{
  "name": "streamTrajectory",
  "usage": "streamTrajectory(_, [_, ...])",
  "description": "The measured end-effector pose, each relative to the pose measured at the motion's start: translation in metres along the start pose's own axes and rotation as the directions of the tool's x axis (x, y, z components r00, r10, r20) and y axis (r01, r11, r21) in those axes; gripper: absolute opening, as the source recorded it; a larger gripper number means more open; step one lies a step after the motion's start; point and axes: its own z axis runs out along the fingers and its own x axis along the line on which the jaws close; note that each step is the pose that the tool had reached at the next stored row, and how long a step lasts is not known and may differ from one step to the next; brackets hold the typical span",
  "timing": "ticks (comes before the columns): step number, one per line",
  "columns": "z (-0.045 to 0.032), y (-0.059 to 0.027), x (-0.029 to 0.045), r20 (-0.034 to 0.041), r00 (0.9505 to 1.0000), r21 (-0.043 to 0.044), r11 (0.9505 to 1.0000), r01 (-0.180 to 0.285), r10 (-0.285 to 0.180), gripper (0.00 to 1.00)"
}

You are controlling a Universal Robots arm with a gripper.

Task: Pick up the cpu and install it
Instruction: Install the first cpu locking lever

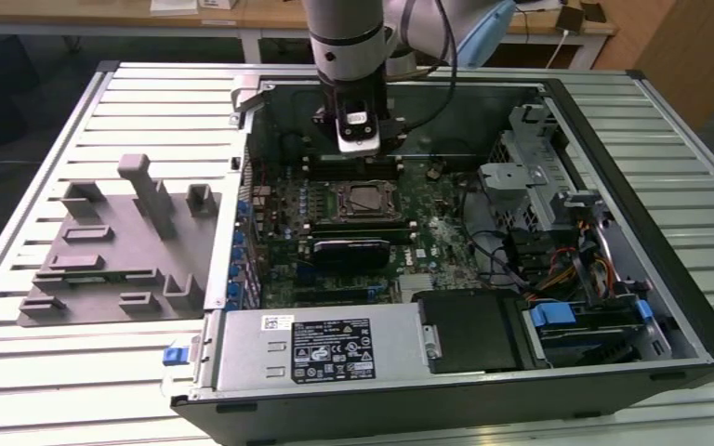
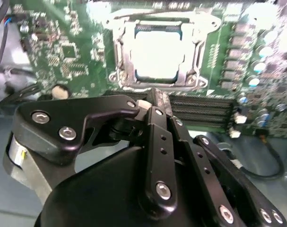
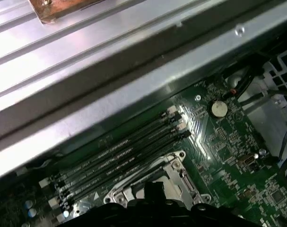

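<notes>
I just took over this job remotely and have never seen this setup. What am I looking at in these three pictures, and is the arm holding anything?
The exterior view looks down on an open computer case lying on a slatted metal table. The grey tube coming in from the top is the robot arm; its gripper hangs over the motherboard, just beyond the socket.

The other two pictures come from cameras riding on the arm's wrist. In the second wrist view the black linkages in front are the gripper itself, and past them sits the cpu, silvery, lying in the socket. The first wrist view shows the memory slots, the case wall and the socket's edge.

On the table, at the exterior view's left, is a grey fixture.

Nothing appears to be held; the fingers are shut.
</notes>
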Motion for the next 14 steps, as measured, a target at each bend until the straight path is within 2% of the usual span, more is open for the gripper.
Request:
streamTrajectory(5, [0.0001,-0.0052,-0.0043,-0.0271,0.9996,0.0363,0.9993,0.000,0.001,0.11])
streamTrajectory(6, [0.0000,-0.0054,-0.0044,-0.0297,0.9996,0.0398,0.9992,0.000,0.001,0.11])
streamTrajectory(11, [0.0001,-0.0053,-0.0047,-0.0303,0.9995,0.0395,0.9992,0.002,-0.001,0.11])
streamTrajectory(14, [0.0005,-0.0053,-0.0048,-0.0341,0.9989,0.0378,0.9987,0.033,-0.032,0.11])
